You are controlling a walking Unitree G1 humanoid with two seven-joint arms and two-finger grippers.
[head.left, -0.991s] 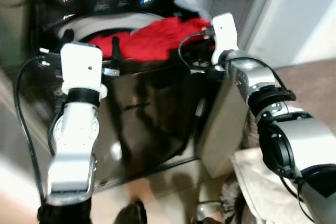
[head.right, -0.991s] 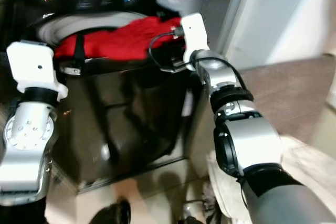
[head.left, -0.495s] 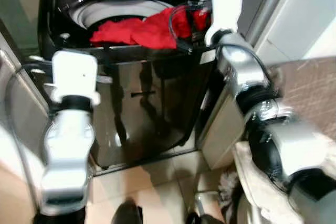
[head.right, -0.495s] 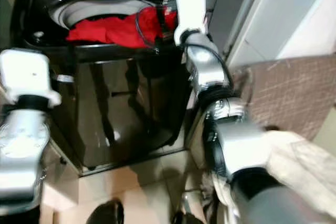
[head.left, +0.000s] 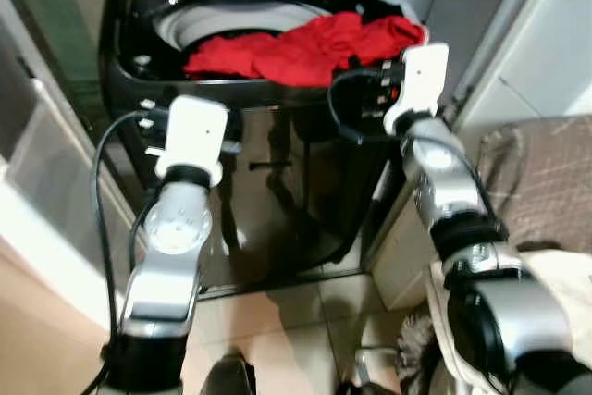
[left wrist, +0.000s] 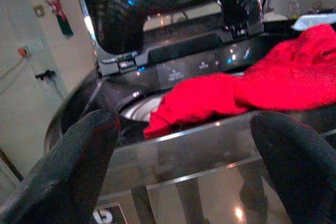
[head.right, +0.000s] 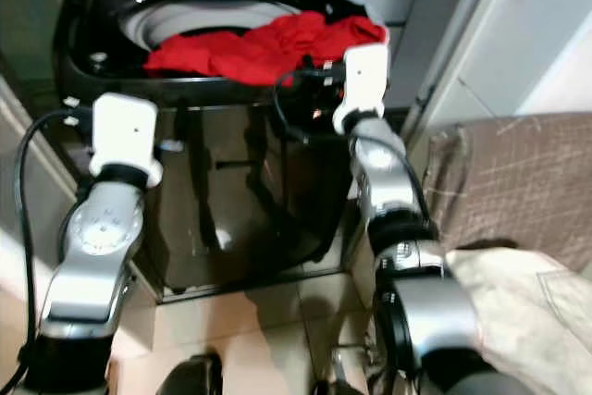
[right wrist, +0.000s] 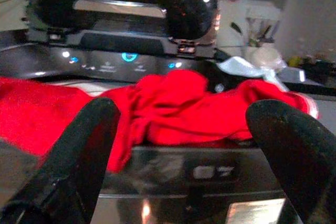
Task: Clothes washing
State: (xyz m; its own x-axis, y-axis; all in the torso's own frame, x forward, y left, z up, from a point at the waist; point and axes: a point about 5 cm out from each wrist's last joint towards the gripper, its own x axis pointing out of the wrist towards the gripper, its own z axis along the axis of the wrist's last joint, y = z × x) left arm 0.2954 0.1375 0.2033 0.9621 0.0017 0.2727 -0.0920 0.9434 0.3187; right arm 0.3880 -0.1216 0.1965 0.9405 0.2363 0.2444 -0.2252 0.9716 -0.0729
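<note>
Red garment (head.left: 305, 48) lay draped over the front rim of the open top-load washer (head.left: 277, 201) at upper center — left gripper (left wrist: 178, 182) and right gripper (right wrist: 184, 161) both spread wide, empty, facing its front.

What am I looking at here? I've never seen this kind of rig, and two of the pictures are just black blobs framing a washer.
A humanoid robot stands before a black top-loading washing machine with its lid up. The two wide pictures come from cameras in its head, looking down its silver arms. The other two come from cameras on its wrists; the black blobs are each gripper's own fingers. A red garment lies draped over the drum's front rim, partly inside. The left gripper and right gripper hang before the washer with jaws open, holding nothing.
</note>
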